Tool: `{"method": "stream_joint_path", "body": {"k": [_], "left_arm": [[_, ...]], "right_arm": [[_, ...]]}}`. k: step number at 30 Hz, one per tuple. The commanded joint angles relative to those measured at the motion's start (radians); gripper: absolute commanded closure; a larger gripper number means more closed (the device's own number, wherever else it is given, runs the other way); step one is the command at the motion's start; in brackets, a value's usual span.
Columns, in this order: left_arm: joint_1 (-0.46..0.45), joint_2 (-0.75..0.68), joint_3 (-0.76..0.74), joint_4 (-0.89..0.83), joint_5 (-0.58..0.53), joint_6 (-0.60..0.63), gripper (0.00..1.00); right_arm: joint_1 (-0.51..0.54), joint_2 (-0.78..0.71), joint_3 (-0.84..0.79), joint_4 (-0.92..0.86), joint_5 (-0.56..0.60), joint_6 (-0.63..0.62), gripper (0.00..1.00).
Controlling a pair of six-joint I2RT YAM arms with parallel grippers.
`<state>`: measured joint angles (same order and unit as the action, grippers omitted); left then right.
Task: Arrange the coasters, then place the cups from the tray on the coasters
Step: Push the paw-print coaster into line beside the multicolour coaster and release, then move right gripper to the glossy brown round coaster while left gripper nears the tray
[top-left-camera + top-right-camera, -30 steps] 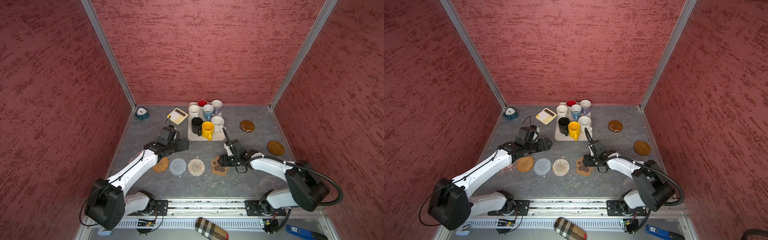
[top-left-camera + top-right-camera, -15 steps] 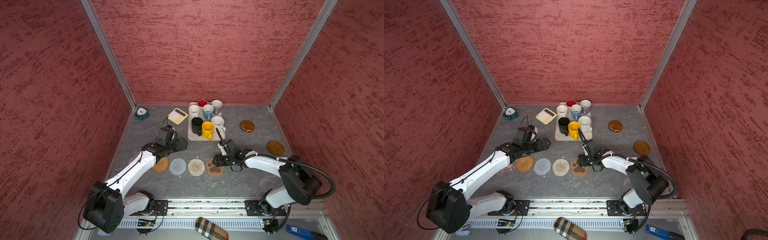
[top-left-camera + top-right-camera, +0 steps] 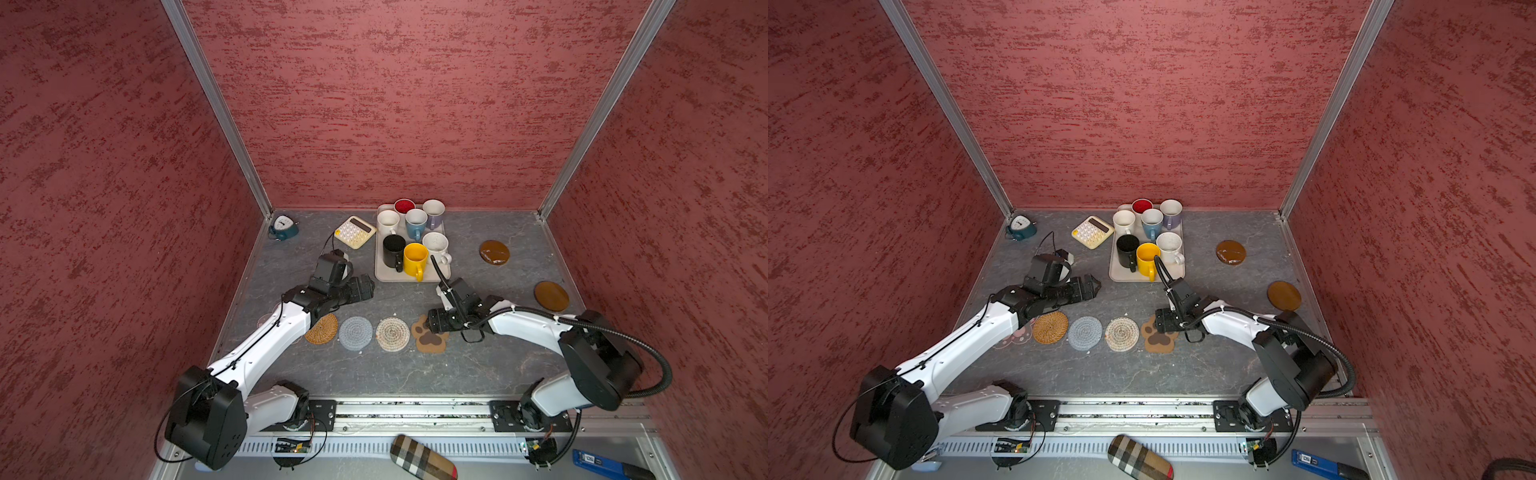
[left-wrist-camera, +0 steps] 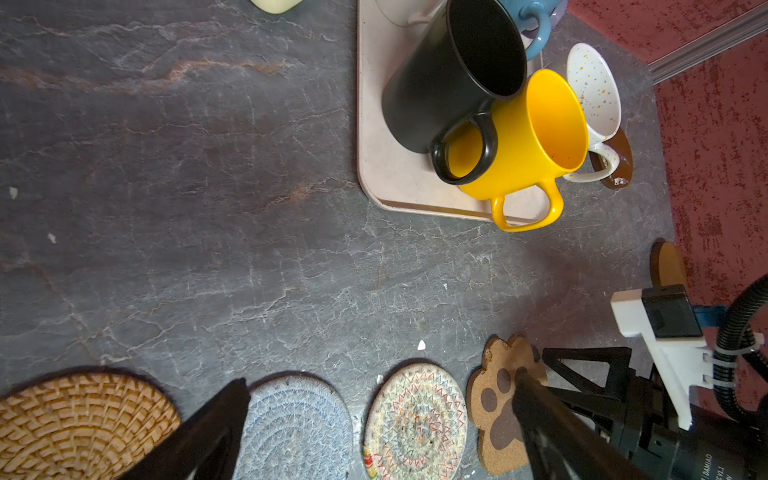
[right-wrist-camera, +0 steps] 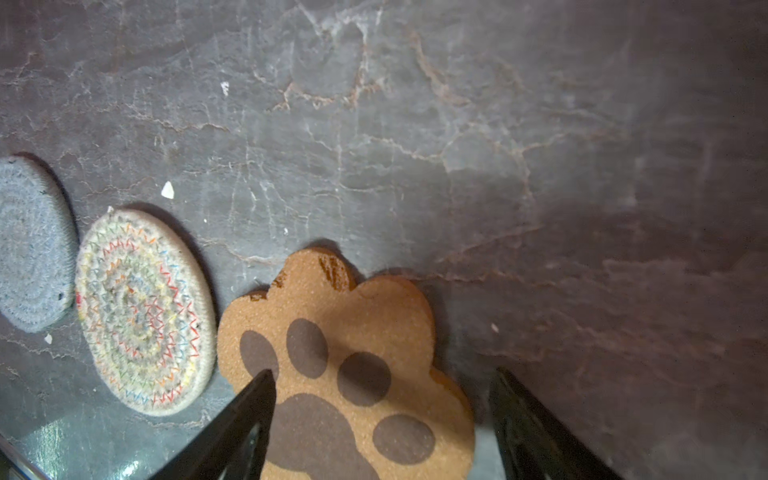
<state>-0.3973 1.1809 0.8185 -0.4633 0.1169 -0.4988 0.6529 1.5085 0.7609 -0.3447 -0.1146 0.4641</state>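
My right gripper (image 5: 382, 376) hangs over the paw-print coaster (image 5: 345, 328), jaws apart, gripping nothing; my left gripper (image 4: 380, 380) gapes wide nearby. Behind, 7 cups (image 3: 414, 257) crowd the tray (image 3: 383, 273), the calculator (image 3: 355, 232) just beside it.

Arm links (image 3: 270, 340): clad in white shells, joined by black housings.
Right-arm conduit (image 4: 744, 311): black, corrugated, zip-tied.
Left-arm cable (image 3: 254, 346): thin, black, clipped on.
Left gripper (image 3: 1092, 287): built from black trussed fingers.
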Motion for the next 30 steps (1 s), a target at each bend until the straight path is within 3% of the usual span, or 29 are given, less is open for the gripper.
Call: {"method": "stream_joint_path", "body": {"k": [1,10,19,23,30], "left_arm": [[0.005,-0.013,0.052,-0.029,0.011,0.024,0.01],[0.004,0.055,0.197,-0.078,0.012,0.045,0.00],[-0.006,0.149,0.342,-0.119,0.013,0.063,0.01],[-0.012,0.203,0.395,-0.127,0.016,0.071,0.00],[-0.021,0.299,0.487,-0.150,0.014,0.087,0.01]], "right_arm": [[0.002,-0.049,0.061,-0.058,0.085,-0.025,0.17],[-0.074,-0.137,0.123,-0.100,0.131,-0.084,0.14],[-0.236,-0.177,0.144,-0.102,0.108,-0.110,0.13],[-0.333,-0.153,0.150,-0.045,0.056,-0.095,0.13],[-0.450,-0.097,0.192,0.036,0.075,-0.062,0.13]]}}
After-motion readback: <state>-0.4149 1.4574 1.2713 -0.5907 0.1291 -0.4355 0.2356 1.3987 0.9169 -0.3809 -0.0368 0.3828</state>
